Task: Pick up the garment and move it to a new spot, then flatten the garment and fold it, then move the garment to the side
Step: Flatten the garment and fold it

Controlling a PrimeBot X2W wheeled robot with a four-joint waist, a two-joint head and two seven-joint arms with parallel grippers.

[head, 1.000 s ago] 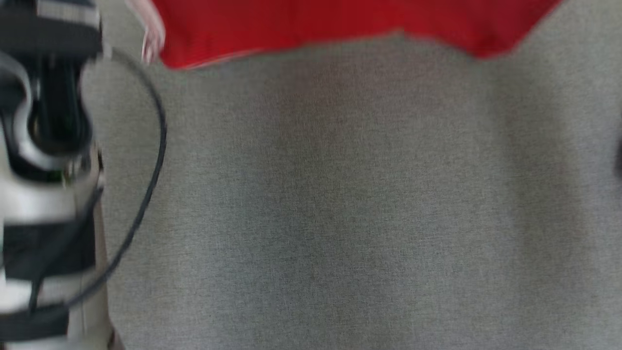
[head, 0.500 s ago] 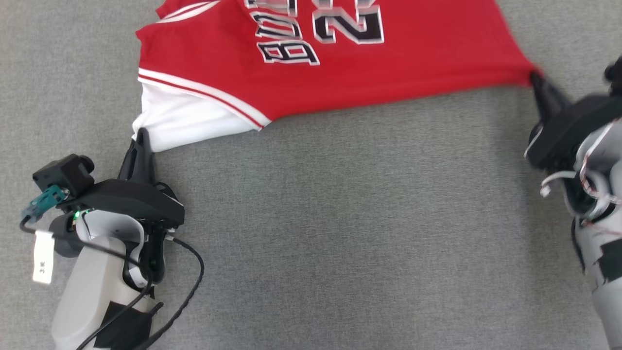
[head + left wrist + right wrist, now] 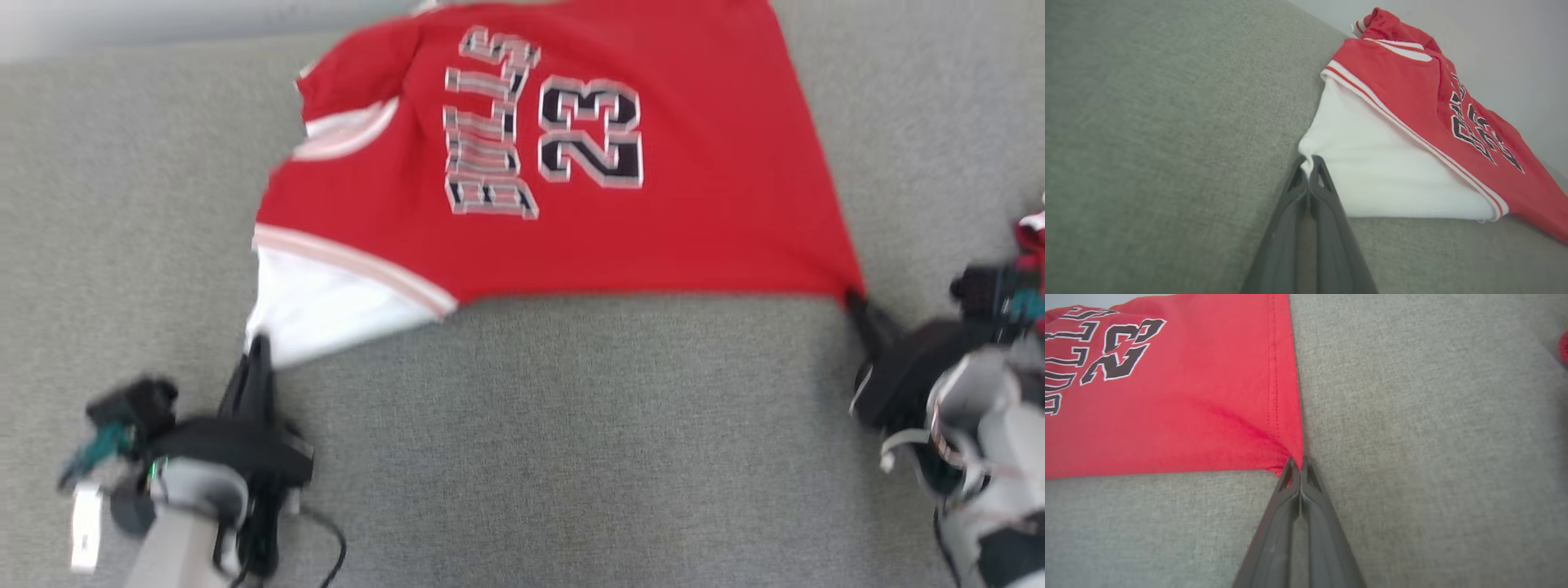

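The red Bulls jersey (image 3: 571, 163) was spread across the far grey worktop (image 3: 571, 449), its near-left white corner pinched in the left gripper (image 3: 1310, 163), its near-right hem corner in the right gripper (image 3: 1300, 462), fingers shut tight. With so little cloth caught, a corner could be lost under tension.

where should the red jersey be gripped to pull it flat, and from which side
By its two near corners, coming in low from the robot's side: the jersey lies spread on the grey surface with that edge nearest. The left gripper is shut on the white corner, the right gripper on the red hem corner.
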